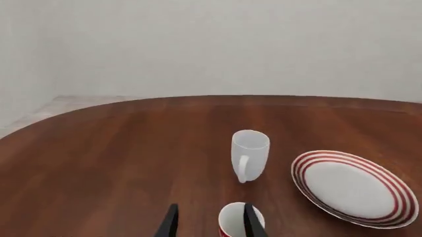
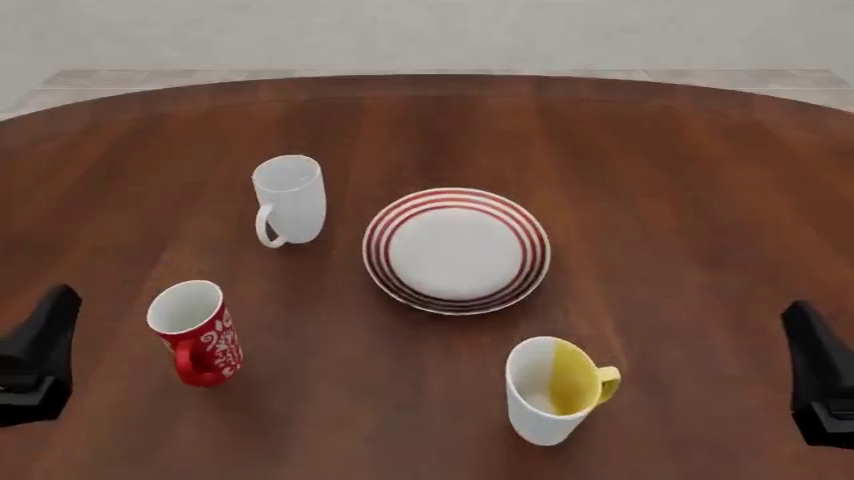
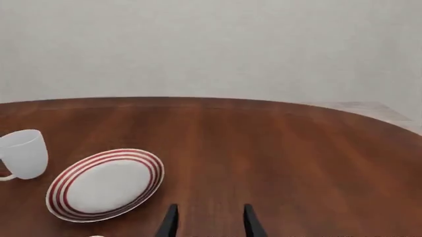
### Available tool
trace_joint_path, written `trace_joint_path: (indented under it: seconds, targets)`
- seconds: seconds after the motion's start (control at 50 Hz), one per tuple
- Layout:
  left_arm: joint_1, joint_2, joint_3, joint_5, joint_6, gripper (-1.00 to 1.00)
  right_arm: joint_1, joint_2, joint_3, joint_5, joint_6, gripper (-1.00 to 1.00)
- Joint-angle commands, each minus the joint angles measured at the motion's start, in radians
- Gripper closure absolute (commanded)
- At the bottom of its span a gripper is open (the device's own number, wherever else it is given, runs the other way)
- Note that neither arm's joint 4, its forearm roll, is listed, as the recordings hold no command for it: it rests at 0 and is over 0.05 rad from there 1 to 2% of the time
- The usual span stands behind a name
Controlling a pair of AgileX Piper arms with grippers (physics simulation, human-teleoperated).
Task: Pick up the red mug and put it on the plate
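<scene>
We have not yet reached: the red mug (image 2: 196, 333) stands upright on the table (image 2: 667, 170), left of the plate (image 2: 457, 249) (handle toward us). Our left gripper (image 1: 209, 222), wide and empty, must advance to straddle it; the right gripper (image 3: 208, 221) waits open.

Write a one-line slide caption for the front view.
Red mug, white mug and yellow-lined mug surround a red-ringed plate; nothing grasped.

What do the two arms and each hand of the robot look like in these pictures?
Both are plain black. In the front view the left hand and right hand appear as dark angular wedges. Each wrist view shows two slim, tapering black fingers. No cables or markings are visible.
</scene>
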Motion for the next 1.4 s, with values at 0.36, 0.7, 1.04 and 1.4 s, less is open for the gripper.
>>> trace_joint_path:
  seconds: [0.36, 0.7, 1.04, 1.4]
  targets:
    - [-0.066, -0.166, -0.037, 0.128, 0.047, -1.00, 0.001, 0.023, -0.009, 0.010, -0.012, -1.00]
    - [-0.100, -0.120, -0.158, 0.270, 0.033, -1.00, -0.003, 0.015, -0.011, 0.016, -0.013, -1.00]
    - [-0.185, -0.012, -0.319, 0.355, -0.052, -1.00, -0.009, 0.008, -0.015, 0.024, -0.005, -1.00]
    - [-0.134, 0.121, -0.459, 0.447, -0.066, -1.00, -0.010, 0.019, -0.010, 0.009, 0.004, -1.00]
